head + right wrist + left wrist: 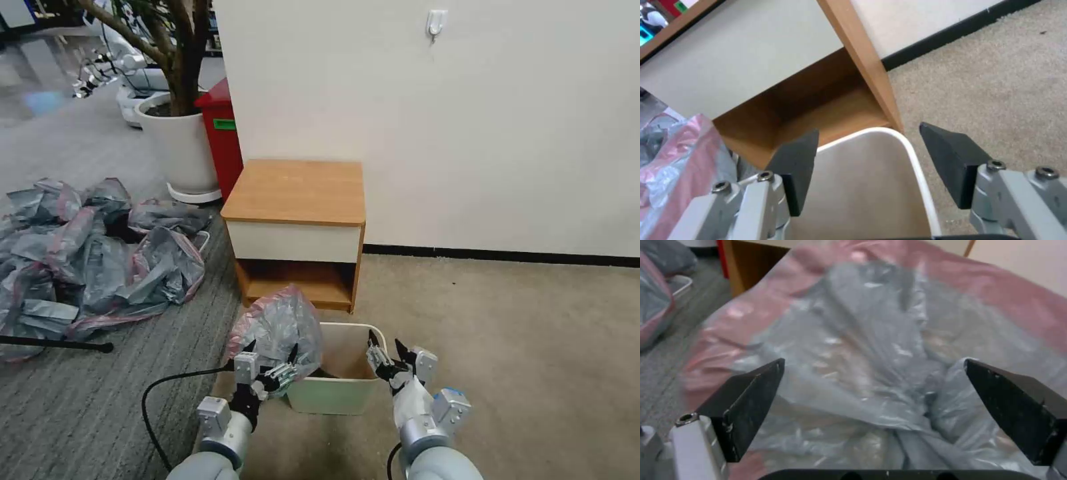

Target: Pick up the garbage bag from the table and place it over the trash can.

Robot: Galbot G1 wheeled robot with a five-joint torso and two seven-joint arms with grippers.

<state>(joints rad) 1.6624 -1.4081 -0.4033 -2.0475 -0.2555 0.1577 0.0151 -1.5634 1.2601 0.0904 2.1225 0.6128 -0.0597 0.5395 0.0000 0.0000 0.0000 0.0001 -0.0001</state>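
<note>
The grey garbage bag (280,328) with its pink-red band lies bunched over the left side of the cream trash can (333,397), which stands on the floor in front of the table (297,190). My left gripper (270,355) is open right at the bag. In the left wrist view its black fingers (751,400) stand wide apart with the crinkled garbage bag (871,340) bulging between and beyond them. My right gripper (387,350) is open above the can's right rim. From the right wrist, that right gripper (870,130) straddles the trash can (862,186) rim, with nothing between the fingers.
A big heap of grey-pink bags (87,253) covers the carpet to the left, with a black rod (53,345) beside it. A white planter (177,150) and a red bin (223,133) stand behind the table. The wall (467,120) runs behind; beige floor (520,333) lies open on the right.
</note>
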